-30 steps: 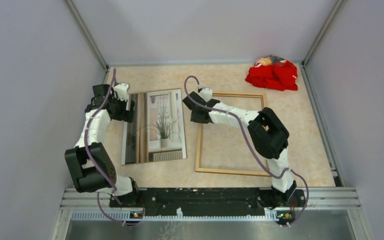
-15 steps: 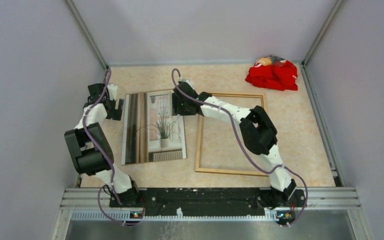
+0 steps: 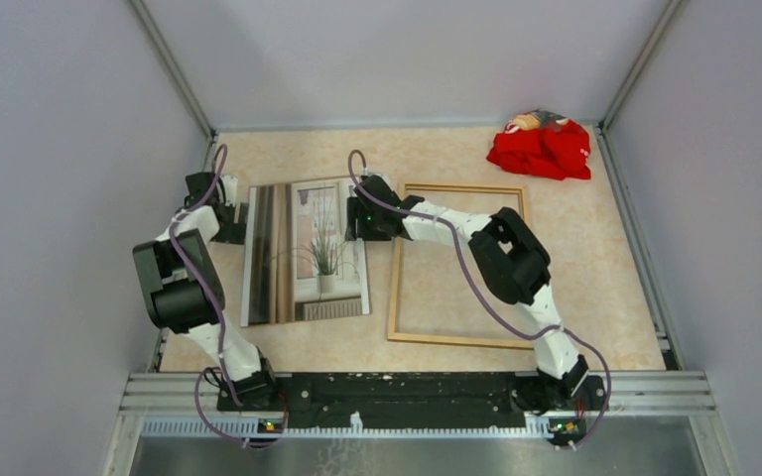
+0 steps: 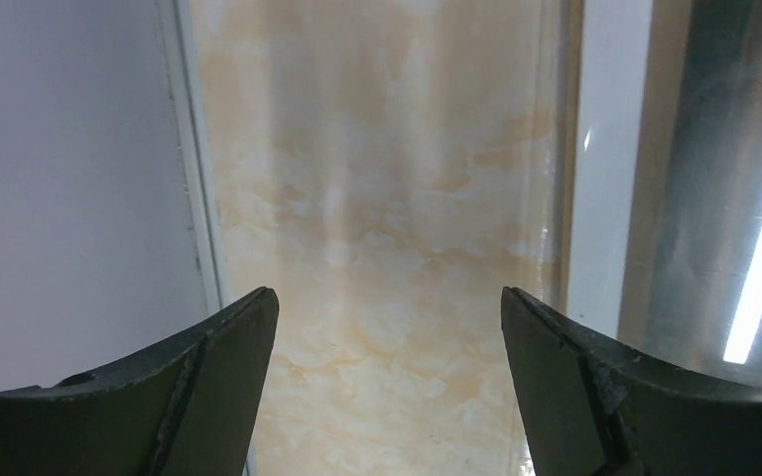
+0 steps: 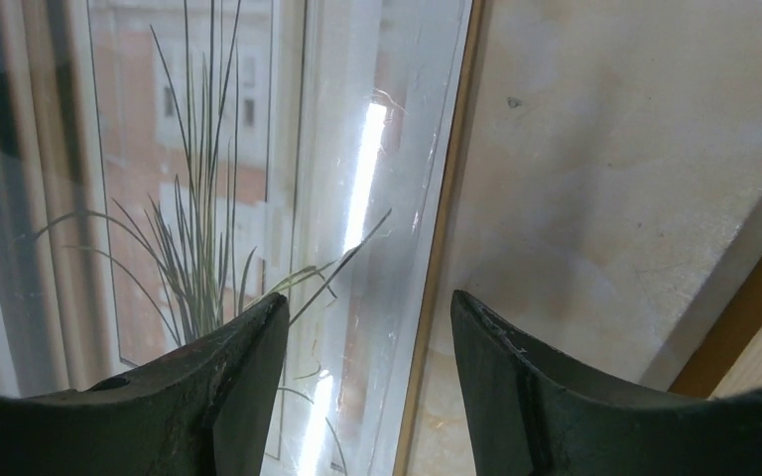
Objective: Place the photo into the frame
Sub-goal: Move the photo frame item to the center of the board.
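Across at the photo [image 3: 306, 253], come from the frame [image 3: 395, 288], right fingers [image 5: 228, 387] stand open, left fingers [image 4: 208, 397] too.

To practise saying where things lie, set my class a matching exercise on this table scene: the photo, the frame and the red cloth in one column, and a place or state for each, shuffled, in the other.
Column 1
1. photo
2. frame
3. red cloth

Column 2
A. bunched up in the far right corner
B. lying flat, picture side up, to the left of the other flat thing
C. lying flat with the table showing through its middle

Pairs: 1-B, 2-C, 3-A
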`<state>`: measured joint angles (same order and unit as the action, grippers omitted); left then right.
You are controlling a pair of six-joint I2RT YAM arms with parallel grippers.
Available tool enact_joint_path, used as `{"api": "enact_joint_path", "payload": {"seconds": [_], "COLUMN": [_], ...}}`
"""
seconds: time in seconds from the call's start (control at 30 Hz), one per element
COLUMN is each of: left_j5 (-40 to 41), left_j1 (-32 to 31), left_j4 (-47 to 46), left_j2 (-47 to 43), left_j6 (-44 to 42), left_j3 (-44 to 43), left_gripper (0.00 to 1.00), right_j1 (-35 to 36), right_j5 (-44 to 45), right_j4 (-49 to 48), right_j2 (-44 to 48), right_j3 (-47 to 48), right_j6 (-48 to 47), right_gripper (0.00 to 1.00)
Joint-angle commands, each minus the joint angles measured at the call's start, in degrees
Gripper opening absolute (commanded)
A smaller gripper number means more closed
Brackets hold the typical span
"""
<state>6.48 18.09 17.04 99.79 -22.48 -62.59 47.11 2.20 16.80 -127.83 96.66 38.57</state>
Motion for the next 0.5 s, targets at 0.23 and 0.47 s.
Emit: {"api": "enact_joint_path", "payload": {"seconds": [0.23,0.47], "left_j5": [-1.27,2.10], "left_j1": [-5.18,-7.59], "left_j4": [-2.14,-3.76], "left_j2": [-2.44,-3.54], "left_j6": [3.53,3.81], "left_j3": [3.64,4.02], "left_gripper": [0.89,0.88], "right_j1": [-3.29,-4.06], "right_j5": [-5.92,-7.41], "right_j4": [-6.09,-7.55], "right_j2": [1.92,2.43], "right_j3": [-7.44,-9.41], "right_j6": [4.42,4.25], "right_gripper": [0.62,0.61]}}
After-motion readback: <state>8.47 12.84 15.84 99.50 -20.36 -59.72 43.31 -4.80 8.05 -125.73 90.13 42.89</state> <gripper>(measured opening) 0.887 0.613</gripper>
